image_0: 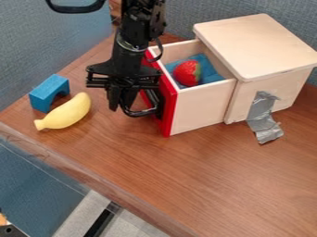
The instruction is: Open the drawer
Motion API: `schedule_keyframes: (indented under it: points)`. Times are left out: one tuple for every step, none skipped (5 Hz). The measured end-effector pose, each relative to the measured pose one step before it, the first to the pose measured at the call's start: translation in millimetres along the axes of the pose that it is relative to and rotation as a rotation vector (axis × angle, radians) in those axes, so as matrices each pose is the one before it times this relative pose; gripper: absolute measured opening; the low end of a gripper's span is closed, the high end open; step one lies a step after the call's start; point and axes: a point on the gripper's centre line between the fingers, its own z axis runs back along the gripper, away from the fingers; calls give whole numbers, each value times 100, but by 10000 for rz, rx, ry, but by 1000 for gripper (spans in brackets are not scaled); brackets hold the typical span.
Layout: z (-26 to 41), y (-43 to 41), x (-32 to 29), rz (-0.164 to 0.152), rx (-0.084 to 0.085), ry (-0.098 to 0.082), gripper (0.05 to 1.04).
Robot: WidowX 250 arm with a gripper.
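Drawer (201, 110): right of centre in the upper half of the frame, standing open, drawn out of the wooden box (266, 46) at upper right. Its red front (171, 111) faces the left side of the frame; its rear part remains inside the box. Contents: a strawberry (187, 73), red with a green end, and a blue cloth (213, 75) beneath and around it.

Black arm (129, 58): enters from the top edge, left of centre, and hangs down just beside the red front. Pincer (120, 105) at the black handle (141, 113), low on the drawer's outer face; the two overlap in this view. Spread or pressed together: cannot tell. Grip on the handle: cannot tell either.

Surroundings: a yellow banana (65, 113) lies at left, tilted, its thicker end towards the arm. A blue arch-shaped block (46, 95) is just beside it, towards the upper left. Both are on the drawer's opening side, beyond the pincer and apart from the red front. Grey tape (261, 118) runs from the box's near side down onto the wooden table (210, 180), right of the drawer. Blue-grey panels (59, 37) rise behind the table.
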Motion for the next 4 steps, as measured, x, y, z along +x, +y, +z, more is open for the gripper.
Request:
schedule_keyframes:
  points:
    - [-79, 216, 87, -62, -18, 64, 190]
    - [244, -6, -198, -579, 41, 174, 425]
    - [578, -459, 173, -425, 1, -83, 740]
    - [218, 15, 170, -191, 58, -7, 986]
